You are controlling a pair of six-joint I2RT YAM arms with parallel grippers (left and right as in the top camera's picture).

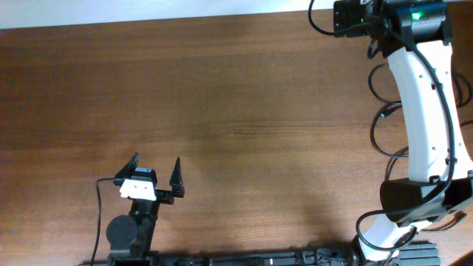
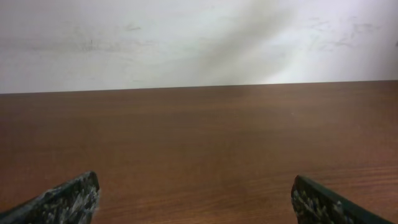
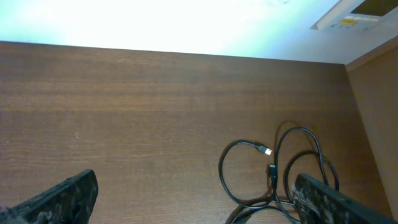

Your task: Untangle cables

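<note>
The cables [image 3: 273, 177] are thin black cords lying in overlapping loops on the wooden table, low and right in the right wrist view. One plug has a light tip [image 3: 266, 150] and a second, dark plug [image 3: 272, 169] lies just below it. My right gripper [image 3: 194, 180] is open and empty above the table, and its right finger covers part of the loops. Thin black loops [image 1: 378, 125] beside the right arm in the overhead view look like the same cables, partly hidden by the arm. My left gripper [image 1: 157, 160] is open and empty near the front left, far from the cables; it also shows in the left wrist view [image 2: 196, 180].
The white right arm [image 1: 425, 111] stretches from the front right to the table's far right corner. The table's far edge meets a pale wall [image 2: 199, 43]. A wooden side panel [image 3: 373, 112] rises at the right of the right wrist view.
</note>
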